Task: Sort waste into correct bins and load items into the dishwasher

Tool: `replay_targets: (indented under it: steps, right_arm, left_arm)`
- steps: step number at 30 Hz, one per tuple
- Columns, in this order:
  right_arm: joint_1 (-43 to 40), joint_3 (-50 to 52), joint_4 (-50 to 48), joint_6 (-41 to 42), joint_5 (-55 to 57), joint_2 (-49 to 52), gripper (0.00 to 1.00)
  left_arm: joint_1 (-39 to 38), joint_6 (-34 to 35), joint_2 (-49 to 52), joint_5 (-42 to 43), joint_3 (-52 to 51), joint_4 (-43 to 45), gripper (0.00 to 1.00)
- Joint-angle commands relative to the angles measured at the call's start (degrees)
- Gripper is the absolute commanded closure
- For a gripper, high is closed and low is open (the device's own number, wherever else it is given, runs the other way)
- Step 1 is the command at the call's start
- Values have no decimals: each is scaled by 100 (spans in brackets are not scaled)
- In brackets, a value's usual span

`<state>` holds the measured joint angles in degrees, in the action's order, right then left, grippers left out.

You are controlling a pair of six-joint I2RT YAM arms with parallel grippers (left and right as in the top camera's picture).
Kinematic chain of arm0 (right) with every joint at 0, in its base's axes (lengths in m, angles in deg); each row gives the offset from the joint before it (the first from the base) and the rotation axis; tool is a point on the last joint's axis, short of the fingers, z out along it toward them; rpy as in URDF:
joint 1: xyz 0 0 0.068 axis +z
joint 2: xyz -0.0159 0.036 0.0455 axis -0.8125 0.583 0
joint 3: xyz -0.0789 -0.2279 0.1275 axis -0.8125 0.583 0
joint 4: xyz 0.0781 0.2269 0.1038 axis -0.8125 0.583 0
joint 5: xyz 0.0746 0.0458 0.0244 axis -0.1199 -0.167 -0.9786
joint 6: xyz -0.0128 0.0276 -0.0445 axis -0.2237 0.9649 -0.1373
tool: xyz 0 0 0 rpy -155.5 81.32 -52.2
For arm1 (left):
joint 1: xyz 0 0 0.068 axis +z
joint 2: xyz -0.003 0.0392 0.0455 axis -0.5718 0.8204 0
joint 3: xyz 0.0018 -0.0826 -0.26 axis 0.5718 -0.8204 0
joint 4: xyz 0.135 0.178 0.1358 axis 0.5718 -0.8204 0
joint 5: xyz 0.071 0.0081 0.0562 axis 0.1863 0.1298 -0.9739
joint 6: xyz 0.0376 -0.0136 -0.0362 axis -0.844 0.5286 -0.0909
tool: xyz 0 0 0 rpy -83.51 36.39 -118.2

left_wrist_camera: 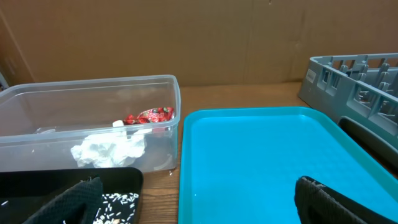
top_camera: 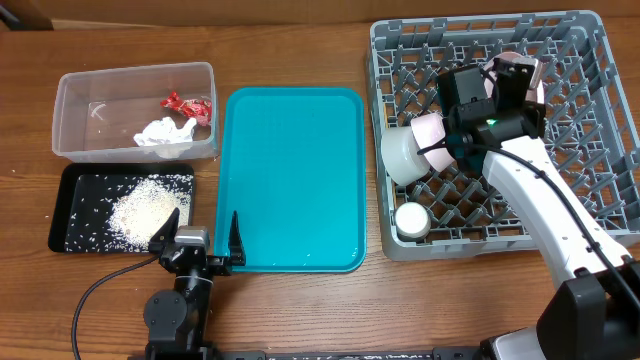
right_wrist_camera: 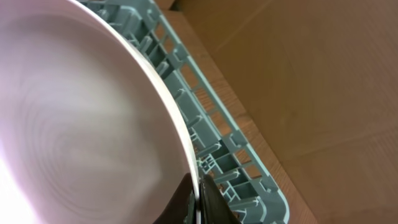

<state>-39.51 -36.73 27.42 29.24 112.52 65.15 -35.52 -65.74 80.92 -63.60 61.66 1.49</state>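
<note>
The right gripper [right_wrist_camera: 199, 202] is clamped on the rim of a pale pink plate [right_wrist_camera: 81, 124]. In the wrist view the thin edge of the plate is seen pinched between the two dark fingertips. The plate is held on edge above the far part of the grey dish rack [top_camera: 470, 22], which takes up the right side of the tabletop. Whether it is the larger or the smaller plate cannot be told. Inside the rack, a white bowl [top_camera: 405, 155] is propped on its side against the left wall, and a small white cup [top_camera: 411, 220] is set in the near-left corner.

The left gripper [top_camera: 203, 240] is held in the air by the near edge of the table, at the near-left corner of the teal tray [top_camera: 295, 180]. Its fingers [left_wrist_camera: 68, 202] are spread wide apart, with nothing between them.

The waste is found at the left side of the table. A clear tub [top_camera: 100, 120] stands towards the far-left corner; a crumpled red wrapper [top_camera: 190, 104] and a crumpled white tissue [top_camera: 163, 132] lie inside it, close together at its right end. Just nearer than the tub, a shallow black tray [top_camera: 60, 215] is placed, and loose rice grains [top_camera: 145, 210] are heaped in it — mostly towards its right half, with scattered grains across the rest.
</note>
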Motion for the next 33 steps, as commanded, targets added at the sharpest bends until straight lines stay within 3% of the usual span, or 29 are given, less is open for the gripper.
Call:
replay_targets:
  steps: [1, 3, 7, 13, 18, 20, 23, 30, 33]
  right_arm:
    - [9, -7, -52, -179, -385, -37, 96]
    - [9, -7, -79, -179, -422, -37, 88]
    - [44, -13, -133, -219, -409, -39, 60]
    - [459, -284, 90, -17, -490, -328, 56]
    - [1126, -745, 529, 271, -1906, -1043, 51]
    - [1425, -887, 643, 498, -2761, -1405, 45]
    - [1862, -916, 584, 627, -4153, -1974, 0]
    - [2430, -914, 562, 625, -6494, -2542, 0]
    - [2433, -914, 791, 623, -6802, -2524, 0]
  left_arm:
    - [31, -105, -55, -39, -20, -9, 0]
    - [31, -105, -55, -42, -20, -7, 0]
    - [31, -105, -55, -42, -20, -7, 0]
    - [31, -105, -55, -39, -20, -7, 0]
    - [31, -105, -55, -39, -20, -7, 0]
    - [31, -105, -55, -42, -20, -7, 0]
    - [31, -105, -55, -39, -20, -7, 0]
    - [31, -105, -55, -39, -20, -7, 0]
    - [31, -105, -55, -42, -20, -7, 0]
